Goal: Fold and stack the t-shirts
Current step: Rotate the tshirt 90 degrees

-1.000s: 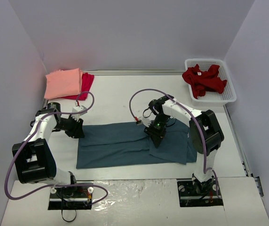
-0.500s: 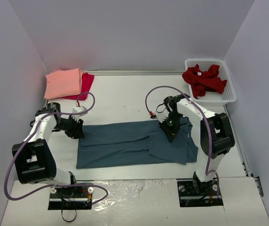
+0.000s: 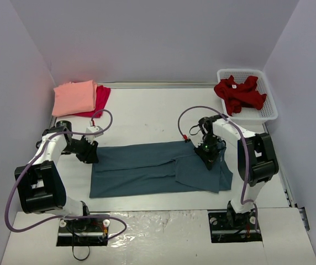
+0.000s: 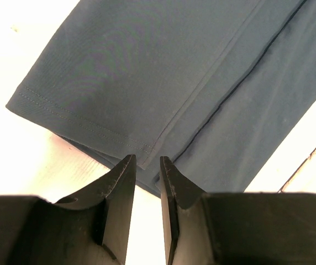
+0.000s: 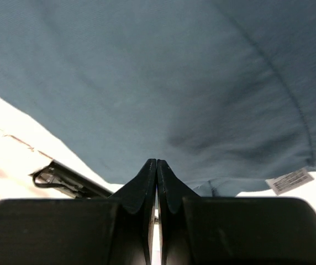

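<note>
The slate-blue t-shirt (image 3: 147,168) lies flat across the table middle, its right part folded over. My left gripper (image 3: 89,152) sits at its left hem, jaws narrowly open; in the left wrist view (image 4: 147,161) the tips stand at the hem of the shirt (image 4: 163,66) with bare table between them. My right gripper (image 3: 209,154) is shut over the shirt's right part; in the right wrist view (image 5: 156,163) the jaws are pressed together above the cloth (image 5: 147,72). The salmon-pink t-shirt (image 3: 74,97) lies folded on the crimson one (image 3: 101,96) at back left. The dark red t-shirt (image 3: 240,93) lies crumpled in the basket.
The white lattice basket (image 3: 268,113) stands at the back right against the wall. A white label (image 5: 289,181) shows at the shirt's edge. Purple cables loop over both arms. The enclosure walls stand on three sides.
My right gripper has moved right and slightly nearer, passing over the folded flap of the slate-blue shirt toward its right side. The left arm has barely moved.
</note>
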{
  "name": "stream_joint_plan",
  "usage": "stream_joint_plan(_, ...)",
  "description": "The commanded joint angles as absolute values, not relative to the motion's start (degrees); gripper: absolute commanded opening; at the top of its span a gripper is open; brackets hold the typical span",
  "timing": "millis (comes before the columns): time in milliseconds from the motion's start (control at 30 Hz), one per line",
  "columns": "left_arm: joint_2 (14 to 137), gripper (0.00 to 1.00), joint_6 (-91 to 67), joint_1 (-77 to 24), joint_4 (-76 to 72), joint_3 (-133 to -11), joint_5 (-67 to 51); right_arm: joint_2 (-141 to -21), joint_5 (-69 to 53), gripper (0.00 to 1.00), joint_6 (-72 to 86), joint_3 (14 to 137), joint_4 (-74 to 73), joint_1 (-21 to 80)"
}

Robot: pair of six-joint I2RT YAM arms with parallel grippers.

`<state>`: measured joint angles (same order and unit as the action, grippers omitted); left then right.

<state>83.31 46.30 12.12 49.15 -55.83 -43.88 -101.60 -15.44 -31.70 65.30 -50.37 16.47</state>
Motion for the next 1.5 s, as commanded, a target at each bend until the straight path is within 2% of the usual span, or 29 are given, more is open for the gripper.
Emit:
stream_joint_plan(0,82.97,0.23,47.99,12.57,50.54,-58.27,-44.91,-103.53,-12.92,0.0,-31.29,65.56,-50.63,15.56)
stream_joint_plan(333,80.42,0.23,47.11,12.57,49.75,-57.74,-43.6,-114.95,-13.1,0.0,-30.76,75.13,-49.04,14.77)
stream_joint_plan(433,79.11,0.29,45.8,12.66,49.22,-57.83,-43.77,-118.99,-12.39,0.0,-30.85,80.04,-48.95,14.33)
stream_joint_plan(533,77.17,0.44,43.26,12.66,47.65,-57.92,-44.3,-123.56,-12.3,0.0,-30.59,86.19,-49.22,13.63)
stream_joint_plan(567,76.65,0.53,42.63,12.66,47.11,-57.92,-44.3,-124.71,-12.39,0.0,-30.5,87.87,-49.13,13.62)
stream_joint_plan(667,74.8,0.67,40.61,12.74,45.62,-58.18,-43.86,-129.01,-12.48,0.0,-30.58,95.41,-50.53,13.62)
stream_joint_plan(733,74.09,0.89,39.82,12.74,45.35,-58.88,-43.6,-132.44,-12.66,0.0,-30.59,99.38,-51.24,13.62)
stream_joint_plan(800,74.0,0.97,39.2,12.74,45.44,-59.67,-43.51,-135.68,-12.57,0.0,-30.24,105.27,-51.42,13.62)
stream_joint_plan(833,74.09,0.94,38.85,12.74,45.79,-60.03,-43.42,-136.75,-13.09,0.0,-29.97,107.29,-52.03,13.54)
stream_joint_plan(1233,75.23,0.94,31.83,12.57,41.84,-61.08,-38.86,-150.37,-15.91,0.0,-26.02,136.98,-53.61,13.97)
stream_joint_plan(1467,80.86,0.94,25.32,12.66,39.2,-63.63,-34.11,-152.23,-14.33,0.0,-23.99,142.73,-47.82,15.99)
